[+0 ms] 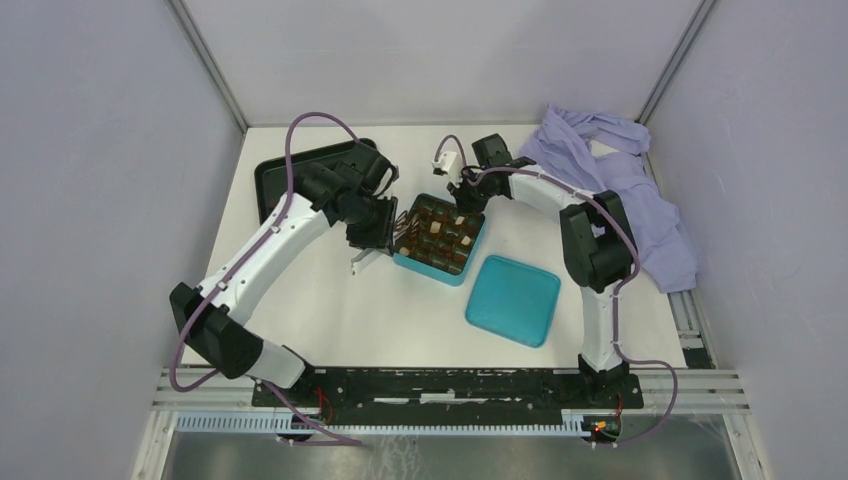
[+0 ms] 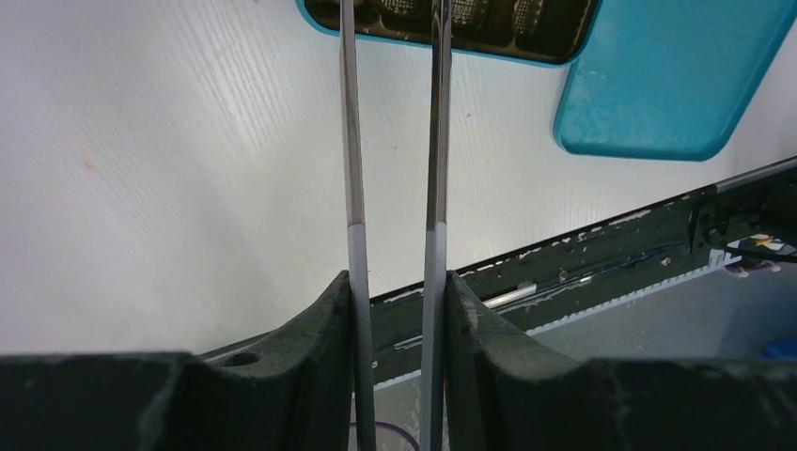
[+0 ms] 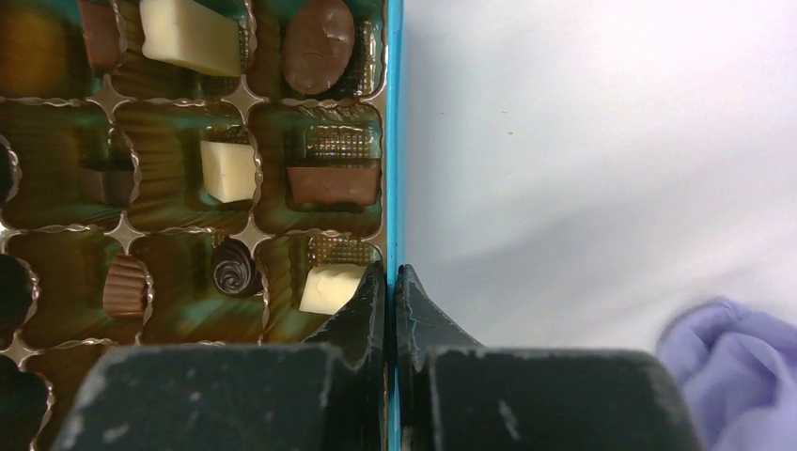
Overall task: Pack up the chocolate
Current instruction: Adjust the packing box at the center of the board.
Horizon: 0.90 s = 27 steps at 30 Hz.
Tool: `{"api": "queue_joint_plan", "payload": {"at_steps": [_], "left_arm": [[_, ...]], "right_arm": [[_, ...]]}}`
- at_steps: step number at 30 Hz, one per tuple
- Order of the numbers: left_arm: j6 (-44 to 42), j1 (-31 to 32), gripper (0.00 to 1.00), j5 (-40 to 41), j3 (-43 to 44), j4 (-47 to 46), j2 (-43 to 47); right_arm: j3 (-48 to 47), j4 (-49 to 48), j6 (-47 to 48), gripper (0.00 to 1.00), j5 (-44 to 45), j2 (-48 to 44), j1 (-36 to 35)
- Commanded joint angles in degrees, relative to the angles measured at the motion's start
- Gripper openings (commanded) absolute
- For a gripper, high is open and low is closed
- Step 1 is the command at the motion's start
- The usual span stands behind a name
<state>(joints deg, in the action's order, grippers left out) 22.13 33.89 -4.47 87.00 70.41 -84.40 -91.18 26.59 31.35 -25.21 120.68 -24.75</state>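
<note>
A teal square box with a brown grid insert stands mid-table. Several chocolate pieces lie in its cells: a cream-white block, a brown oval, a dark swirl and others. My right gripper is shut on the box's teal wall at the far edge, one finger inside and one outside. My left gripper, at the box's left side, is shut on metal tongs. The tongs' two blades stand apart and reach the box's rim; their tips are over the box's left part.
The teal lid lies flat to the front right of the box. A black tray sits at the back left, partly under the left arm. A purple cloth is heaped at the back right. A black rail runs along the near edge.
</note>
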Motion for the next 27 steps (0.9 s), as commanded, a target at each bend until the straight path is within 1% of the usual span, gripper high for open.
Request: {"api": "queue_joint_plan", "payload": {"at_steps": [1,10,27], "left_arm": [[1.9,0.3,0.16,1.6,4.0,-1.9,3.8],[1.6,0.4,0.16,2.4,3.4,-6.9,8.7],[0.3,0.3,0.16,0.4,2.6,-9.1,10.0]], "right_arm": [[-0.1,-7.1,0.3,0.00,4.6,-9.4,0.1],[2.9,-13.8,2.6,0.00,14.5,-18.7,-0.3],[6.3,-15.8,2.1,0.00,16.1,-21.7,-1.0]]}}
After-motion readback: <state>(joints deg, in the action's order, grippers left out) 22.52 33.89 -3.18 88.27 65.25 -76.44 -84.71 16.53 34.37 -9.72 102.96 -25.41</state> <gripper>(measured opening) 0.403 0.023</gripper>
